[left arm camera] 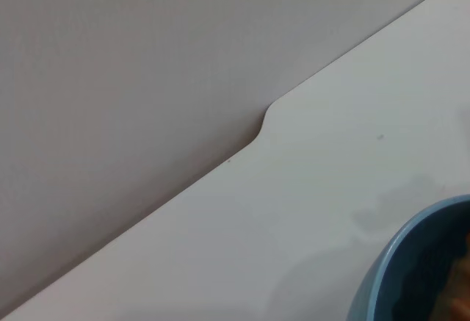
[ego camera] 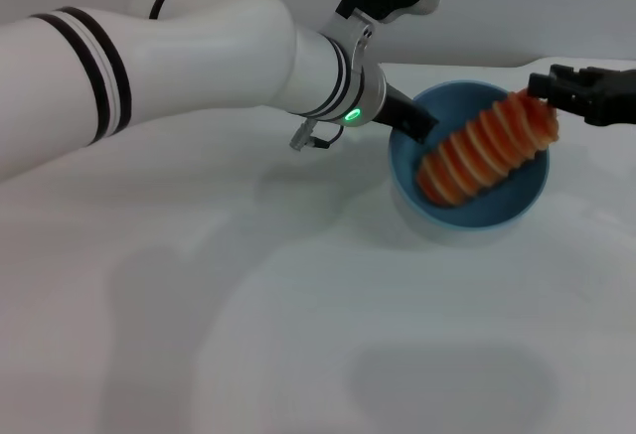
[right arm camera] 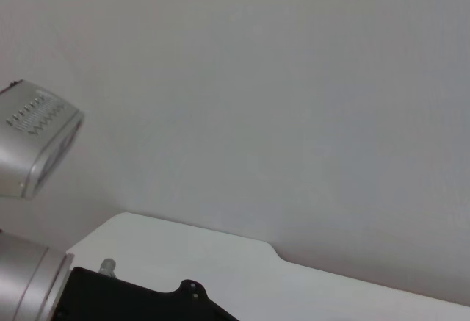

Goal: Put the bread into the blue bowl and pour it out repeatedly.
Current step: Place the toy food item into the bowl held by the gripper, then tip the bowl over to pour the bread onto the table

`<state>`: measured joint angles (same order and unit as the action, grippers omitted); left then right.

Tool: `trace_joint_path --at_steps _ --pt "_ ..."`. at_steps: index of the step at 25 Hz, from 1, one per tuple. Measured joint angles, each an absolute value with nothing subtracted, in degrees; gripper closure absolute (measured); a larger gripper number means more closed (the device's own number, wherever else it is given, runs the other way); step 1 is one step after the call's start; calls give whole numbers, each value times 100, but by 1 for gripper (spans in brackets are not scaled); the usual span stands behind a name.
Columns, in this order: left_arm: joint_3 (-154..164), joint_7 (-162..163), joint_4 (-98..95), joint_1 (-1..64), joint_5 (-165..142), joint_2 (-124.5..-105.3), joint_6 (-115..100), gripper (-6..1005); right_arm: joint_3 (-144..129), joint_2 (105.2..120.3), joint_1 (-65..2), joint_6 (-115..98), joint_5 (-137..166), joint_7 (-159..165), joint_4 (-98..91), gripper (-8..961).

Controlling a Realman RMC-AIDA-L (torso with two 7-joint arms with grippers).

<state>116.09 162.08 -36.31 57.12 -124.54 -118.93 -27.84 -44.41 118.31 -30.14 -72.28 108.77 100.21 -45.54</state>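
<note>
The blue bowl point(ego camera: 470, 166) sits on the white table point(ego camera: 298, 335) at about two o'clock in the head view. The bread point(ego camera: 487, 148) lies across it, ridged orange top showing, its long axis running from eight o'clock up to two o'clock. The low end rests inside the bowl; the high end pokes over the far right rim. The right gripper point(ego camera: 547, 91) is opening at that raised end, coming in from three o'clock. The left gripper point(ego camera: 417, 124) reaches from ten o'clock and grips the bowl's far-left rim, its fingers closed on the wall. The left wrist view shows only a slice of the bowl's rim and the table edge.
</note>
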Motion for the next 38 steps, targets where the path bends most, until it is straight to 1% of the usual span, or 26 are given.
trace_joint_path --at_steps 3,6,7,8,9,10,13,16,17,18,19,20,23,26,32,38 --pt "11609 16209 -3615 5698 -12454 -11890 -2751 1001 -4393 11836 -2972 -7217 10814 9989 -4588 588" --pt "11609 16208 -3578 5685 -12454 -11886 -2720 1000 -4251 11847 -2792 -7037 10305 9459 -4603 528" --pt "11609 16207 -3563 5669 -12454 -11886 -2706 999 -4173 11855 -2673 -6706 9596 8544 -4298 508" --pt "11609 16206 -3534 5646 -12454 -11884 -2674 999 -4173 11855 -2673 -6706 9596 8544 -4298 498" --pt "11609 16206 -3506 5632 -12454 -11884 -2645 999 -4111 11858 -2567 -6388 8824 7177 -3818 488" --pt "11613 16206 -3479 5616 -12454 -11885 -2618 999 -4111 11858 -2567 -6388 8824 7177 -3818 478" --pt "11626 16207 -3420 5564 -12454 -11889 -2560 1000 -3965 11879 -2417 -6159 7842 5581 -3245 447" --pt "11588 16238 -3362 5507 -12453 -11889 -2464 1000 -3797 11878 -2343 -6113 6622 4199 -2501 448" --pt "11576 16250 -3351 5489 -12451 -11889 -2412 1000 -3624 11877 -2351 -6108 5781 3246 -2011 448" --pt "11583 16247 -3351 5476 -12451 -11889 -2364 1001 -3624 11877 -2351 -6108 5781 3246 -2011 448" --pt "11602 16237 -3353 5470 -12449 -11892 -2307 1001 -3424 11887 -2398 -6106 4794 2285 -1502 448" --pt "11620 16230 -3357 5470 -12448 -11893 -2274 1001 -3424 11887 -2398 -6106 4794 2285 -1502 447" --pt "11646 16212 -3399 5475 -12446 -11893 -2128 1001 -3296 11885 -2419 -6129 3401 1316 -864 447" --pt "11647 16209 -3404 5503 -12463 -11885 -2051 1000 -3295 11887 -2348 -6152 3213 1264 -737 437" --pt "11651 16091 -3459 5804 -12502 -11862 -2002 999 -3308 11900 -2096 -6329 3182 1182 -387 418" --pt "11690 15733 -3528 6165 -12507 -11895 -1958 1000 -3127 11896 -2113 -6433 2973 988 -171 398"
